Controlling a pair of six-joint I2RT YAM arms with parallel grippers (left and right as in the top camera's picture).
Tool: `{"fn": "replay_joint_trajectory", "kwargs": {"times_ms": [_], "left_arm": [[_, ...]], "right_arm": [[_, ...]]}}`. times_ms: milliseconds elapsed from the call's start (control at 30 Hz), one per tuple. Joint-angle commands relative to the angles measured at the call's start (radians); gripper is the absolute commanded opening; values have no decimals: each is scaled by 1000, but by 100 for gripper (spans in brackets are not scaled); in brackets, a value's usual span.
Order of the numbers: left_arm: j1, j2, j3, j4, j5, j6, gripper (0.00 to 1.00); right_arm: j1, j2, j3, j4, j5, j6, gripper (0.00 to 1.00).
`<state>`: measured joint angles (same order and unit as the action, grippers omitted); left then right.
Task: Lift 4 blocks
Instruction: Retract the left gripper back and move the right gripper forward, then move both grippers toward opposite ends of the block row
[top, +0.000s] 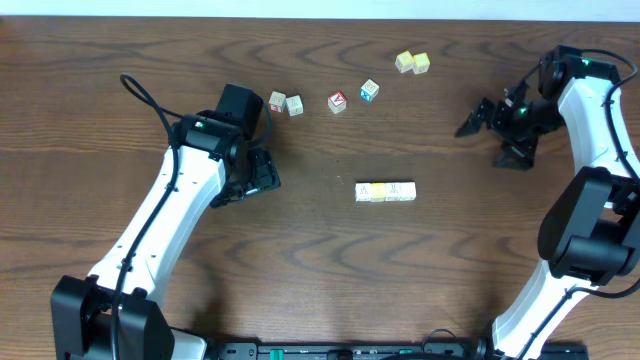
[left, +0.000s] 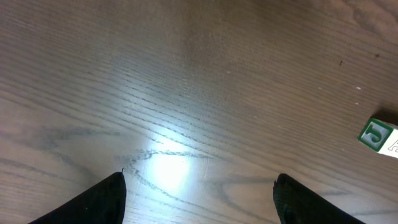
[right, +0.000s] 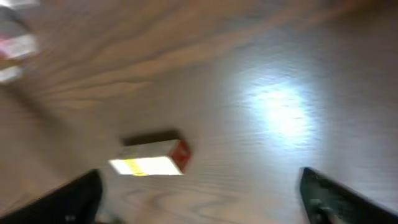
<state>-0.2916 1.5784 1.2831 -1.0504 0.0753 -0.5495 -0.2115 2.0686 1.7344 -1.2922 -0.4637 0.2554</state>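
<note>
Blocks, four (top: 385, 191): tiny wooden letter cubes laid end to end in one touching row near the middle of the table (top: 320, 280). The yellow-topped one (top: 366, 191) is second from the left and the other three tops are whitish; the row lies flat, with nothing on it or gripping it. Left gripper (left: 199, 183): well to the left of the row, fingers spread wide over bare wood, nothing between them. Right gripper (right: 200, 199): off to the far right, fingers likewise spread and empty, its blurred view taking in the row (right: 152, 158) from a distance. Hazards, as judged: a squeeze on the two row ends could buckle the line upward and scatter cubes. A pinch across a single cube would leave the other three behind, and an off-centre approach could nudge the row out of line. Surroundings: two pale cubes (top: 285, 103), a red-faced cube (top: 337, 101) and a blue-faced cube (top: 369, 90) sit farther back. A yellow-green pair (top: 412, 62) sits close to the far table edge, and all are apart from the row. Clearance: open wood lies left, right and near-side of the row, so either arm has room to come in.
</note>
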Motion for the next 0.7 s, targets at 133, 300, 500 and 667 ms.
{"fn": "replay_joint_trajectory", "kwargs": {"times_ms": [133, 300, 500, 667], "left_arm": [[-3, 3, -5, 19, 61, 6, 72], [-2, 4, -16, 56, 120, 6, 61], [-1, 4, -16, 67, 113, 6, 69], [-16, 8, -20, 125, 116, -2, 51]], "right_arm": [[75, -1, -18, -7, -34, -48, 78], [175, -1, -106, 42, 67, -46, 69], [226, -1, -187, 146, 73, -40, 69], [230, -1, -201, 179, 82, -47, 1]]}}
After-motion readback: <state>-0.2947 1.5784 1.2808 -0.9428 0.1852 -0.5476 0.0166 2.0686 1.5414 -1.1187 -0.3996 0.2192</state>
